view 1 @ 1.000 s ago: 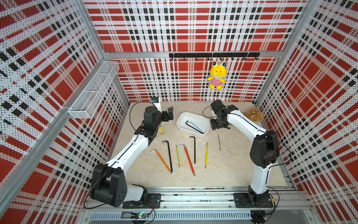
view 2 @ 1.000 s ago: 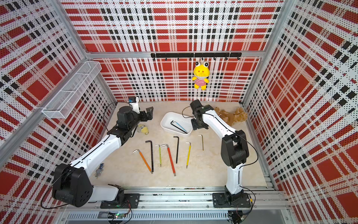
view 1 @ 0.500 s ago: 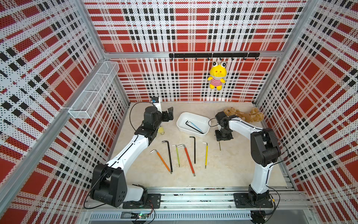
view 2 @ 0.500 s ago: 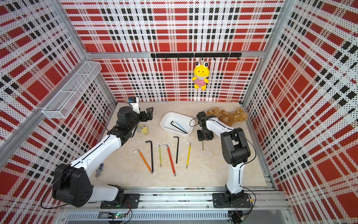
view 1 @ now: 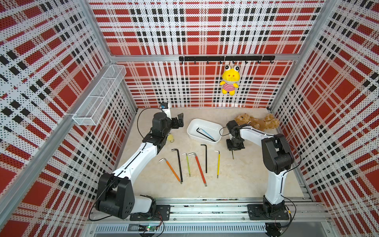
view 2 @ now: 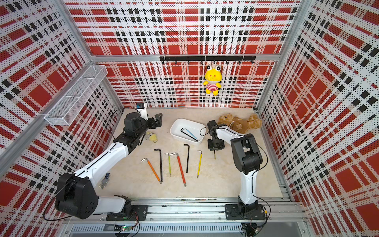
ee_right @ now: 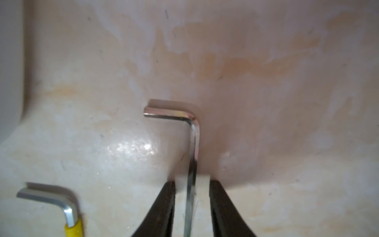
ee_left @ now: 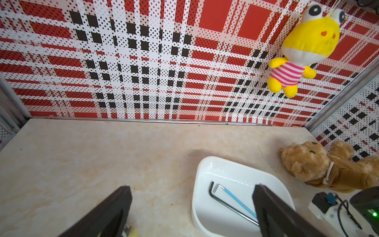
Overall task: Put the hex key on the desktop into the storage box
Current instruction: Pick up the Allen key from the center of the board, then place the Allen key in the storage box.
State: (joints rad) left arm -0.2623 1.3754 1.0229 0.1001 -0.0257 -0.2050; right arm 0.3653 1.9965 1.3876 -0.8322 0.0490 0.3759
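Observation:
The white storage box (view 1: 213,128) (view 2: 176,125) (ee_left: 225,170) stands at the back middle of the desktop (view 1: 235,180), with a black and a blue hex key (view 1: 206,134) lying in it. Right of the box, my right gripper (view 1: 233,146) (view 2: 215,147) (ee_right: 191,182) points down at the desktop. Its jaws straddle the shaft of a small silver hex key (ee_right: 192,143) (view 1: 232,157), with a narrow gap on each side. Several more hex keys lie in a row in front, from orange (view 1: 172,170) to yellow (view 1: 218,164). My left gripper (view 1: 179,121) (ee_left: 192,187) hangs open and empty left of the box.
A brown teddy bear (view 1: 256,123) lies at the back right, close behind the right arm. A yellow frog plush (view 1: 229,82) hangs on the back wall. A wire basket (view 1: 98,96) is mounted on the left wall. A small yellow toy (view 1: 170,137) lies beside the left arm.
My right gripper has swung from the storage box out to the right and come down over the small silver hex key, its jaws narrowing. The left arm has stayed still.

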